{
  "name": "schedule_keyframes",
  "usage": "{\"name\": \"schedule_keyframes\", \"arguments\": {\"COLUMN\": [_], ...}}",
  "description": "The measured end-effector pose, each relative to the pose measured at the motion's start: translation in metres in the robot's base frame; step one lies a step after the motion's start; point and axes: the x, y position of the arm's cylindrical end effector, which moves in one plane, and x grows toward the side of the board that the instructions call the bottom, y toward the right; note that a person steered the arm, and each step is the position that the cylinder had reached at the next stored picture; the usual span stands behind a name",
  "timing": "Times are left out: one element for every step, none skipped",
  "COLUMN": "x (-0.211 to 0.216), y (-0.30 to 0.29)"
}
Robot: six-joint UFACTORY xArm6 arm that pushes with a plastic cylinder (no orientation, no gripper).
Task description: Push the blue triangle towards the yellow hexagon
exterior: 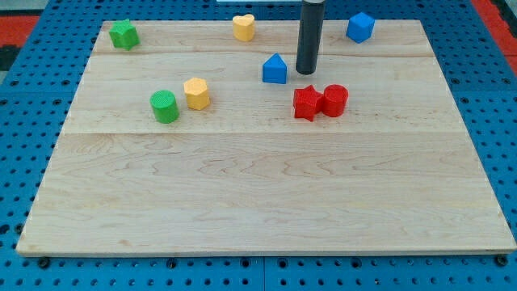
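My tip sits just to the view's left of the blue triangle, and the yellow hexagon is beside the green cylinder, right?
Not quite. In the camera view, my tip sits just to the view's right of the blue triangle, not its left. The rest holds: the yellow hexagon is beside the green cylinder.

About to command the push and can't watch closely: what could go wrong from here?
My tip sits just right of the blue triangle, level with it. A straight leftward push would likely run above the yellow hexagon. The green cylinder beside the hexagon could get knocked.
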Motion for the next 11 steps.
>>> {"name": "schedule_keyframes", "arguments": {"x": [-0.003,-0.008,-0.014,-0.015,-0.016,-0.015,-0.003,0.000,0.000,0.002,0.018], "y": [-0.001,-0.006,-0.027,-0.065,-0.112,-0.080,-0.065,-0.065,-0.065,-0.065,-0.066]}}
